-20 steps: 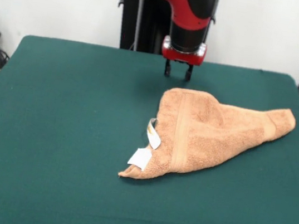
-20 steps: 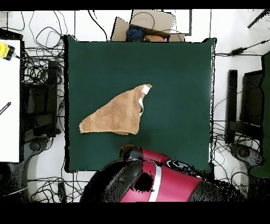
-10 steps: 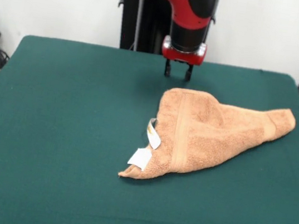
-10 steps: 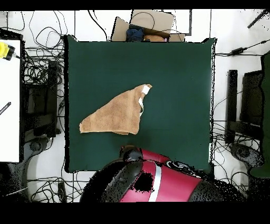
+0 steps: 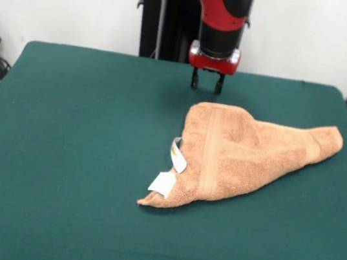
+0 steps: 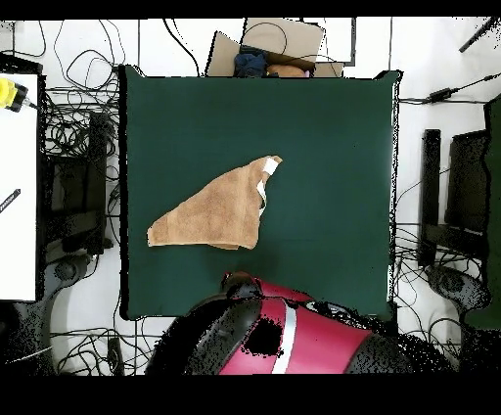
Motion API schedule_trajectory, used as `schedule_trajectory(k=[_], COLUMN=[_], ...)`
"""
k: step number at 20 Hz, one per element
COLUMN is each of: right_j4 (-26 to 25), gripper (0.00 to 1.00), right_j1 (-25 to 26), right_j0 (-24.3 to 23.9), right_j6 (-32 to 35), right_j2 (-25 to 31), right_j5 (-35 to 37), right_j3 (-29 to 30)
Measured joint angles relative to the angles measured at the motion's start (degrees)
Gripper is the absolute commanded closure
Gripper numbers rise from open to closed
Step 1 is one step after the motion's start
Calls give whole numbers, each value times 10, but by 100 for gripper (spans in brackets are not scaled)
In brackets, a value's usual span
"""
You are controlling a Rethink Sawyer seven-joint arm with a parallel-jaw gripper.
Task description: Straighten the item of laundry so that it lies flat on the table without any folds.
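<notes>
The orange-tan towel (image 5: 248,155) lies folded into a rough triangle on the green worktop (image 5: 72,154), its white tags (image 5: 169,169) at one edge. The hand (image 5: 207,83) hovers just beyond the towel's far edge, fingers spread, holding nothing.

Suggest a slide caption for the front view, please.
Open tool poised behind a folded orange towel on the green table.

The dark green felt-covered surface (image 5: 72,154) is left bare across its whole 9 o'clock half in the front view, and along the 6 o'clock edge. Passage at 3 o'clock is blocked by the crumpled orange-tan terry towel (image 5: 249,151), lying folded into a wedge. The red-and-black arm's pincer (image 5: 207,82) is seen at 12 o'clock, just beyond the towel's far edge, fingers parted.
</notes>
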Motion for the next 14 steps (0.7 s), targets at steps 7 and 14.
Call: schedule_trajectory(k=[7,14], right_j4=[-3,-30], gripper=[0,0], right_j1=[-1,-1], right_j0=[9,8], right_j6=[0,0], right_j2=[-3,-3], right_j5=[-10,-33], right_j3=[1,3])
